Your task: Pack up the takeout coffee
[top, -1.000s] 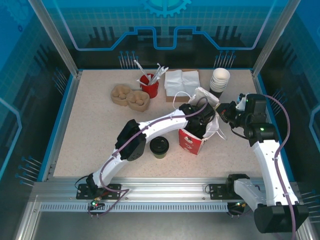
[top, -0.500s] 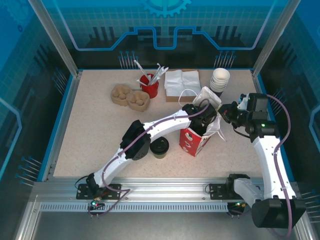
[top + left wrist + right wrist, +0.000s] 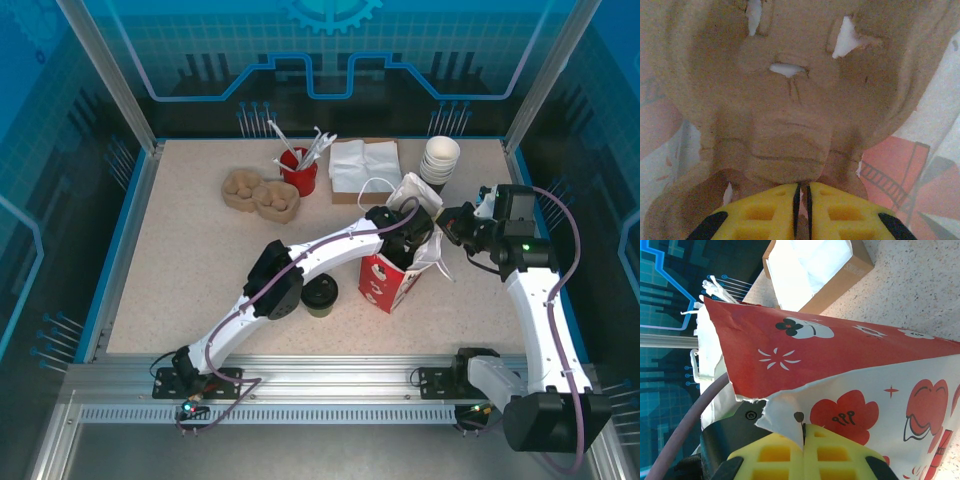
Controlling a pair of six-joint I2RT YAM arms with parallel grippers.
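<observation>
While the right tool (image 3: 802,436) pinches the torn rim of the paper bag (image 3: 850,360), fully closed on it, the left tool (image 3: 801,202) sits inside the bag, its fingers nearly together on the edge of a moulded cardboard cup carrier (image 3: 790,115). The coffee (image 3: 319,291) stands on the surface (image 3: 180,270), outside the bag and to the left of the left tool. Advice: seat the carrier flat on the bag floor before release, with the rim held taut and wide.
</observation>
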